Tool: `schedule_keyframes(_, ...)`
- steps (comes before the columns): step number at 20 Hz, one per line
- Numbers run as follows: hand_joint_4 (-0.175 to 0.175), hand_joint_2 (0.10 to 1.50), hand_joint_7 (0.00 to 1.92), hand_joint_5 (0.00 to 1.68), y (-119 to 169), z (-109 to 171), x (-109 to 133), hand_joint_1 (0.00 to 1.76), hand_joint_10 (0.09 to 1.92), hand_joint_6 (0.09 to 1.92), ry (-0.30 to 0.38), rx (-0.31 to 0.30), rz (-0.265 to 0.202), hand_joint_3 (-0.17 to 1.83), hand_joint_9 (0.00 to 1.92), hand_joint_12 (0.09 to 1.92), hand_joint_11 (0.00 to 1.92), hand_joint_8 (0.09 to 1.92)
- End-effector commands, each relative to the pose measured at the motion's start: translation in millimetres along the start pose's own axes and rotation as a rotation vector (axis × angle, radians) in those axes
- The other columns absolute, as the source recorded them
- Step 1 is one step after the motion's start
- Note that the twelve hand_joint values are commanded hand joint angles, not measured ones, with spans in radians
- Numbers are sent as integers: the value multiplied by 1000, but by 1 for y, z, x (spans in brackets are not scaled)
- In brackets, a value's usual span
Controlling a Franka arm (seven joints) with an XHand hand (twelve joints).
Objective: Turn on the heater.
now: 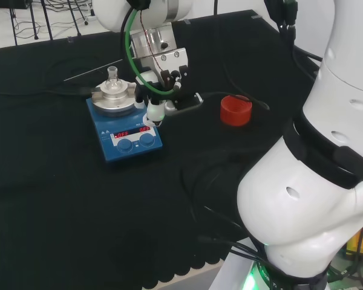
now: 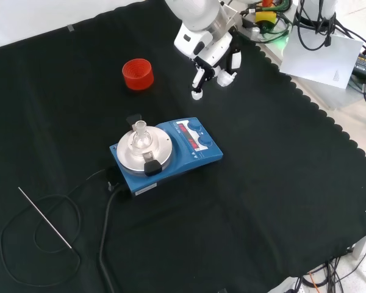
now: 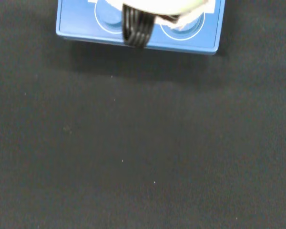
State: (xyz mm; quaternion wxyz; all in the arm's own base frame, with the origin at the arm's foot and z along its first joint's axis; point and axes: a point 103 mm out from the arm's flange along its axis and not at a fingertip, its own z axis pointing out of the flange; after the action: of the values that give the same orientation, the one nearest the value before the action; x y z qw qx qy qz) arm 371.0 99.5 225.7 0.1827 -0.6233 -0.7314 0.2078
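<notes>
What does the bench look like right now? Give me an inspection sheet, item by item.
Surface: black cloth covers the bench, scalloped along its edge.
Job's things: blue heater with a round metal plate; two blue knobs and red lit displays on its front panel; a small clear glass flask sits on the plate.
Clutter: red ribbed ring standing apart from the heater; thin metal rod lying on the cloth.
Hand: hand hangs above the cloth beside the heater's knob end, touching nothing, in the front view.
Cables: black cable runs from the heater and loops on the cloth.
Surroundings: white sheet and more cables past the cloth's edge.
</notes>
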Motion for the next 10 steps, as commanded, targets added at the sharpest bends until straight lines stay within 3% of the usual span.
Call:
schedule_keyframes(1, -75, 728, 1478, 277, -2, 16, 10, 1367, 1416, 671, -57, 135, -46, 869, 1642, 1271, 1528, 1489)
schedule_keyframes(10, -45, 685, 1493, 224, -1, 27, 41, 1395, 1437, 290, -97, 175, -107, 974, 1652, 1317, 1501, 1514)
